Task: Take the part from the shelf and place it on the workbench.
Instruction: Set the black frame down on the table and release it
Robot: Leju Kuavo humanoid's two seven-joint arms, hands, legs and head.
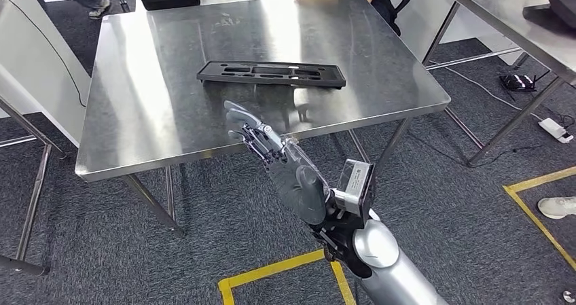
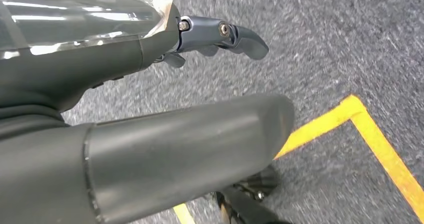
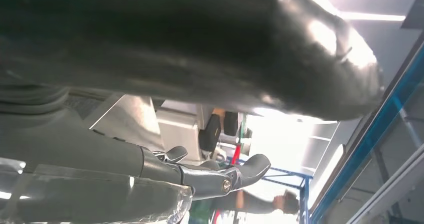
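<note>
1. The left hand point(image 2: 150, 49) hangs low over grey carpet point(image 2: 350, 39) and a yellow floor line point(image 2: 370, 134), seen from its own wrist camera. It holds nothing; its fingers look loosely extended, with a gap to the thumb. Hanging there, it seems to be idle while the other arm works.

2. The steel workbench point(image 1: 149, 115) stands ahead in the head view. On it, towards the middle, lies a flat black tray point(image 1: 272, 73) with cut-out slots, long side across the bench and well in from every edge. I take this to be the part, already set down; lying flat and away from the rim, it is unlikely to slide off.

3. The right hand point(image 1: 282, 162) is raised in front of the near edge of the bench, palm side turned, fingers point(image 1: 248, 125) stretched out and apart, pointing up towards the tray but clear of it. It grips nothing. Its wrist camera looks upward, which fits a hand tilted up and lifted away from the surface.

4. To the right a second steel table point(image 1: 502, 13) carries a dark object at its far corner.

5. By my judgement the placing is done, or very nearly so.
</note>
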